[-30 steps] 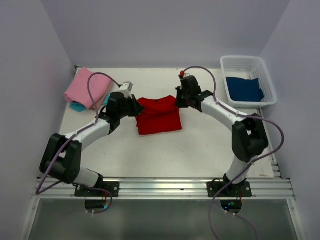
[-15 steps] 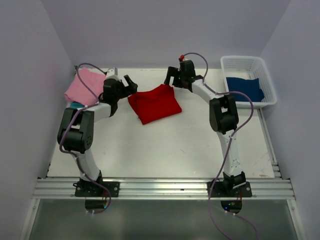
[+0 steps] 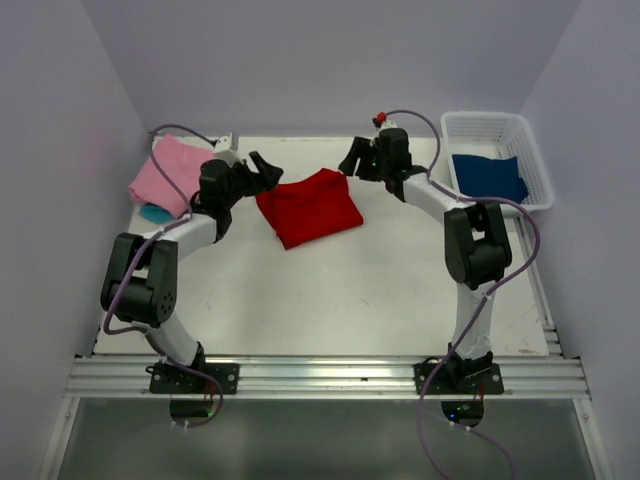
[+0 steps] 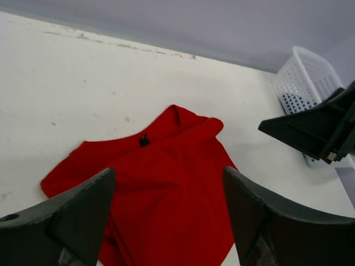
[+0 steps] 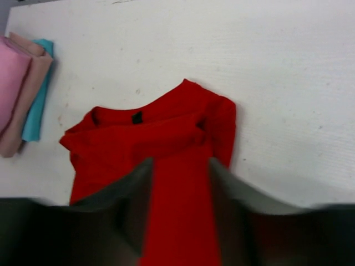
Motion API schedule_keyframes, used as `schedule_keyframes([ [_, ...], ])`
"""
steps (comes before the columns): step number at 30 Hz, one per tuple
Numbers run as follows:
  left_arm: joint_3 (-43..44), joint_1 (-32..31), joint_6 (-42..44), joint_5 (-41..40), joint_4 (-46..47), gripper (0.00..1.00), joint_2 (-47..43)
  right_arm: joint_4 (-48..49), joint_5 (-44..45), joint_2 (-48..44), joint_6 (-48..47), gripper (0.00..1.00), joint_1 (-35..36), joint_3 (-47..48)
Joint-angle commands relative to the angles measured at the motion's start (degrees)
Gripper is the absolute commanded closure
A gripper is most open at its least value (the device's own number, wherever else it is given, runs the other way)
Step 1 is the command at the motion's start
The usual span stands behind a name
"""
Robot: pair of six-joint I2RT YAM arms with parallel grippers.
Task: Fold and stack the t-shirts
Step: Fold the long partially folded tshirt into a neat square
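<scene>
A bright red t-shirt (image 3: 308,205) lies folded and slightly skewed at the far middle of the table. My left gripper (image 3: 266,168) hovers just off its left top corner, open; in the left wrist view the red t-shirt (image 4: 161,188) shows between and beyond the spread fingers (image 4: 72,216), with nothing gripped. My right gripper (image 3: 351,160) hovers off the right top corner, jaws a narrow gap apart and empty; the red t-shirt (image 5: 166,138) lies below them. Folded pink (image 3: 170,172), beige (image 5: 28,94) and turquoise (image 3: 153,212) t-shirts are stacked at far left.
A white mesh basket (image 3: 520,135) stands at the far right with a dark blue t-shirt (image 3: 488,178) inside. Walls enclose the table at the back and both sides. The right gripper (image 4: 310,130) shows in the left wrist view, in front of the basket (image 4: 310,77).
A second ago both grippers were shut on the red t-shirt's far edge. They let it go, and it now lies farther back and skewed. Both have since drawn back; the right jaws have narrowed.
</scene>
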Motion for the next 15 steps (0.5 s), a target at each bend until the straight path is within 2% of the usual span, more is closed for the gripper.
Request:
schedule_keyframes([
  [1,-0.4,-1.6,-0.1,9.9,0.7,0.24,2.3,0.1,-5.1,-0.9,-1.0,0.67,-0.1,0.2],
  [2,-0.3,-2.0,-0.6,13.2,1.4,0.35,3.8,-2.5,-6.4,0.0,-0.5,1.0,-0.1,1.1],
  [4,0.6,-3.6,-1.1,16.6,2.0,0.51,5.5,-2.9,-9.0,2.2,1.1,1.0,-0.1,2.2],
  [8,1.8,-7.5,-1.2,19.0,2.6,0.7,9.1,-1.8,-11.8,3.5,3.9,1.0,0.6,0.0],
  [15,-0.3,-12.1,-2.9,18.2,5.7,0.75,14.4,0.0,-13.6,5.9,5.5,1.0,2.7,-5.9],
])
